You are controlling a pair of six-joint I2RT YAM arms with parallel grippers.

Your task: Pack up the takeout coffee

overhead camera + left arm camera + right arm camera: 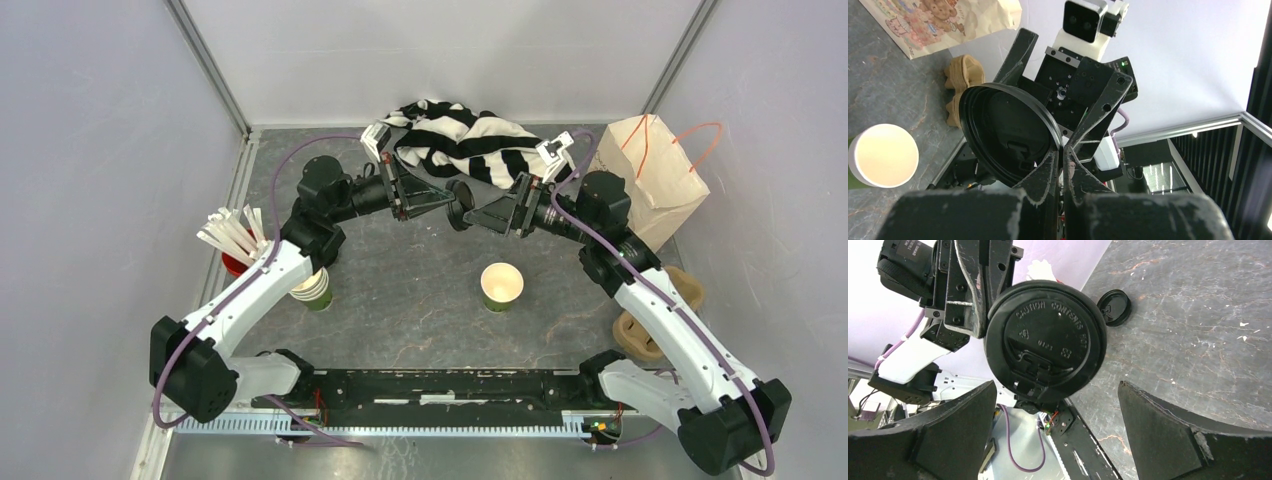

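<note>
Your left claw (1063, 150) grips the rim of the round, embossed black plastic lid (1045, 342) in mid-air. Your right claw (1057, 386) faces it, jaws wide apart. The lidless green paper cup (501, 286) stands upright on the grey veined worktop (420, 300).

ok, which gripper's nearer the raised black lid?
Left. The left gripper is shut on the rim of the black lid; the right gripper faces its top, jaws open, no contact visible.

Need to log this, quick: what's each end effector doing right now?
Left end effector: closed on the black cup lid.
Right end effector: open, empty.
</note>
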